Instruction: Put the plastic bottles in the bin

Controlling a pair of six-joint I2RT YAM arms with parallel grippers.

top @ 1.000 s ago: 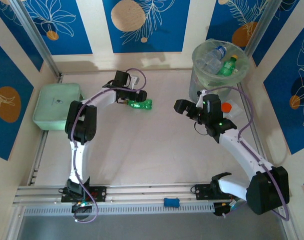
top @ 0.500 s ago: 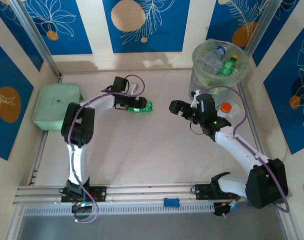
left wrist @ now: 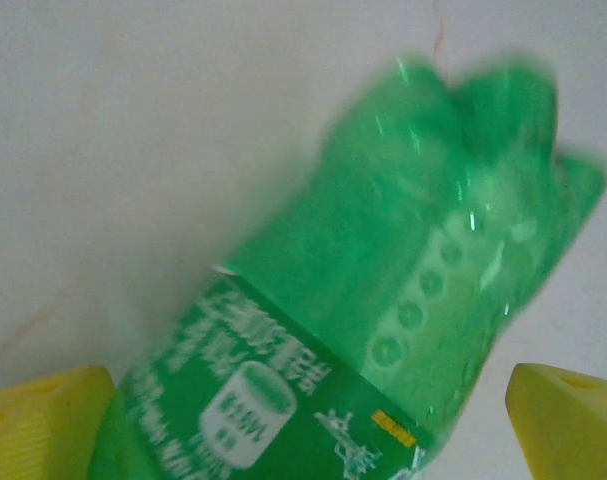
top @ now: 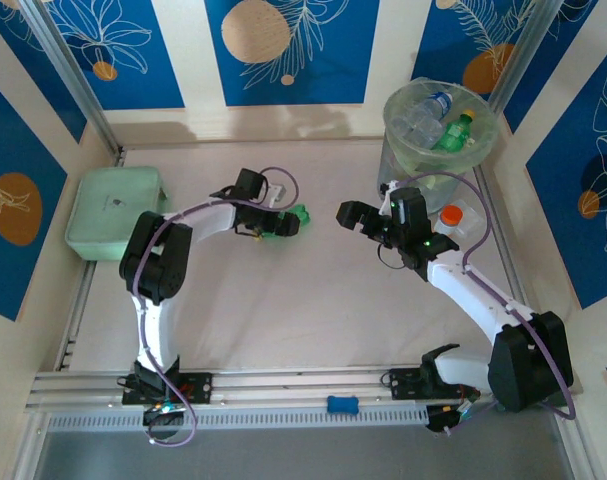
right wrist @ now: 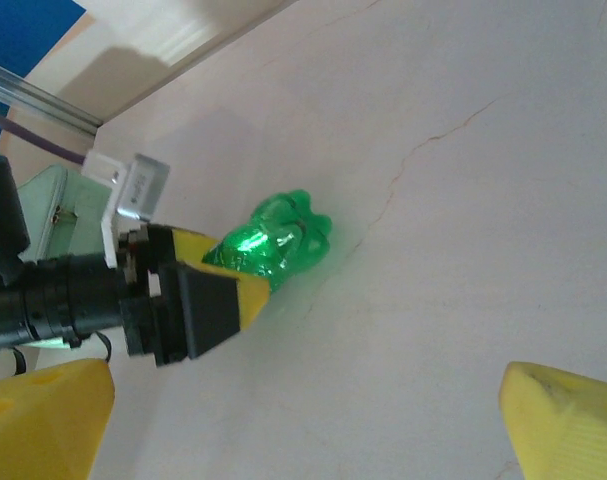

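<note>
While green bottle (top: pixel 295 214) lies on its side mid-surface (top: pixel 303 300), left fingers (left wrist: pixel 43 425) spread wide, one each side of it, not clamped. Right fingers (right wrist: pixel 568 420) apart too, hanging near, right of bottle. Bin (top: pixel 393 170) back right corner, several bottles (top: pixel 453 133) inside.

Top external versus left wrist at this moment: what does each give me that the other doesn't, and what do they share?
Top external adds: the bin at the far right with bottles already inside, a flat green box on the left, an orange-capped white bottle beside the right arm, and the open right gripper. Left wrist adds: the printed label on the green bottle and the gap between it and each yellow fingertip. Shared: that bottle lying on the table with the left gripper open around it.
</note>
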